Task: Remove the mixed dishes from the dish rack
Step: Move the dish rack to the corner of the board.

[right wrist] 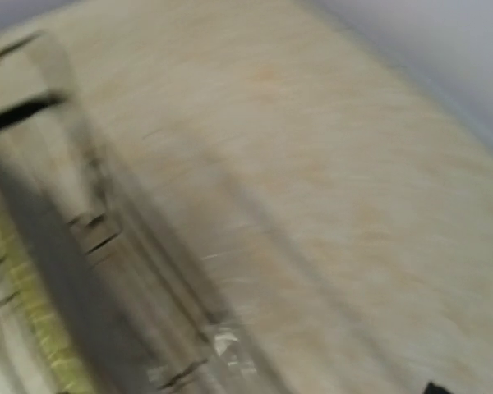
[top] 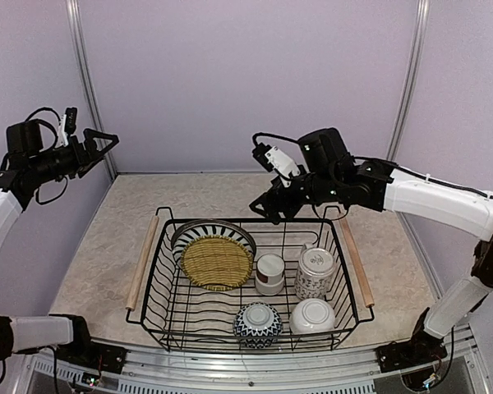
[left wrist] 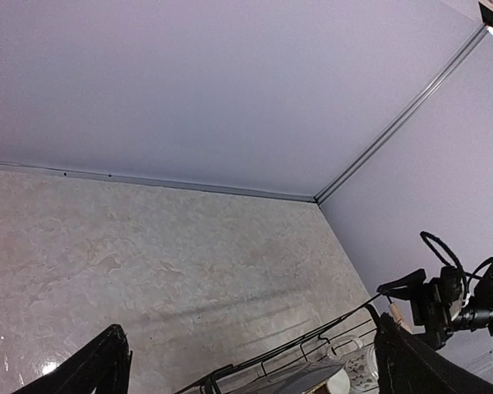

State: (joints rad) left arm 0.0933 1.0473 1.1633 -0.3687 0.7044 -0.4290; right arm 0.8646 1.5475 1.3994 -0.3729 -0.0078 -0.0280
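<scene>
1. Far left, our left tool [top: 107, 144] hangs high, well apart from everything, its fingers [left wrist: 103, 365] spread wide with nothing between them.
2. The large rectangular black wire dish rack [top: 201, 327] sits mid-way across the beige worktop [top: 99, 246]. Its long axis runs left to right, with light wooden rod handles [top: 143, 263] along the short ends.
3. In its left half the black-white striped plate [top: 195, 231] leans tilted, face up and toward the arm bases, with the round woven yellow mat [top: 218, 263] resting against it. We reckon tugging the mat carelessly could topple that plate.
4. Moving right, we have the white cup with brown band [top: 269, 273] and the tall patterned cup [top: 315, 273]. Nearer the bases, the blue-patterned bowl [top: 257, 322] and the white bowl [top: 313, 315] seemingly sit mouth down. Those rounded backs could slip from a pinch.
5. Our right tool [top: 267, 207] hovers over the rack's back rim. Its wrist view is smeared, but its fingers stand wide open; we cannot tell whether they are moving. Dropping here could snag the wire and drag the rack.
</scene>
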